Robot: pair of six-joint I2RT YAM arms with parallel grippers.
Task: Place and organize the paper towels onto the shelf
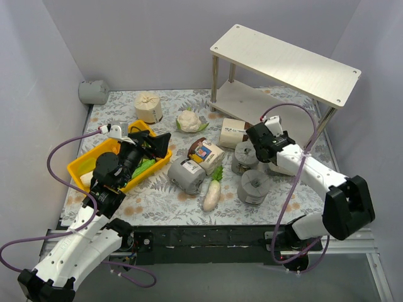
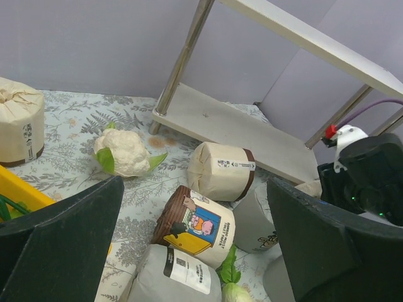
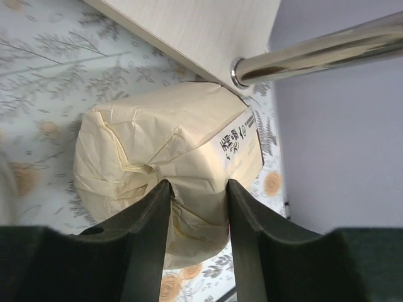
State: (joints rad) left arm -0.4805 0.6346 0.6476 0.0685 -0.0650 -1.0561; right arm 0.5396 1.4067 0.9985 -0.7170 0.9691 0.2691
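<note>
My right gripper (image 3: 198,185) is shut on a cream paper towel roll (image 3: 164,157); both fingers press into its crumpled wrapper beside a metal leg and the lower board of the shelf (image 3: 201,31). In the top view that gripper (image 1: 259,146) covers this roll, in front of the shelf (image 1: 283,63). Loose on the mat lie cream rolls (image 1: 148,107) (image 1: 232,132), a colourfully labelled roll (image 1: 206,151) and grey rolls (image 1: 186,175) (image 1: 244,157) (image 1: 254,187). My left gripper (image 1: 151,139) hangs wide open above the tray, holding nothing, with the labelled roll (image 2: 195,226) ahead of it.
A yellow tray (image 1: 85,165) sits at the left under my left arm. A cauliflower (image 1: 188,119) and a long white radish (image 1: 212,194) lie among the rolls. Another grey roll (image 1: 93,92) rests in the back left corner against the wall.
</note>
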